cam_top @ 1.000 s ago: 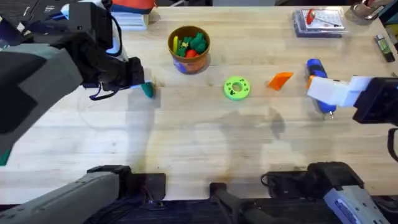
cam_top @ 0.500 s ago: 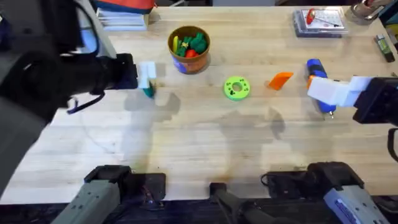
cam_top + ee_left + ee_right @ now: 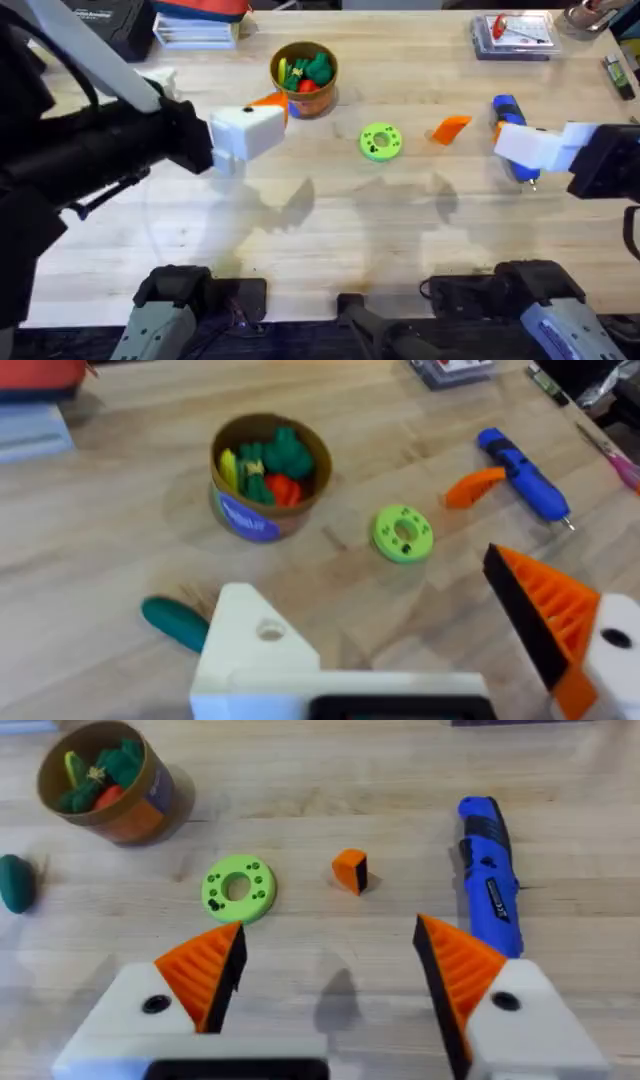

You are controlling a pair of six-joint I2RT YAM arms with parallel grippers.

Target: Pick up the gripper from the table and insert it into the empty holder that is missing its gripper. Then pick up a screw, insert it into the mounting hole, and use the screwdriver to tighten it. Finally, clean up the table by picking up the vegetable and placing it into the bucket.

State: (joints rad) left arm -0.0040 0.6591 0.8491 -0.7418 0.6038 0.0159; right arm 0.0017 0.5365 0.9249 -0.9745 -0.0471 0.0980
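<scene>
The orange wedge lies on the table right of a green disc (image 3: 380, 141), and appears as an orange wedge (image 3: 474, 485) and orange piece (image 3: 350, 870) in the wrist views. My left gripper (image 3: 255, 115) hovers open just left of the bucket (image 3: 303, 75). One of its fingers is the bare white holder (image 3: 250, 645); the other carries an orange pad (image 3: 550, 615). The dark green vegetable (image 3: 175, 622) lies on the table below it. My right gripper (image 3: 328, 935) is open beside the blue screwdriver (image 3: 490, 885), over bare table.
A clear plastic case (image 3: 512, 35) sits at the far right corner. Books and a dark box (image 3: 195, 25) stand at the far left. The bucket (image 3: 265, 475) holds green, red and yellow toy produce.
My left arm has swung right toward the bucket, and its gripper now covers the vegetable in the overhead view. The right arm has not moved.
</scene>
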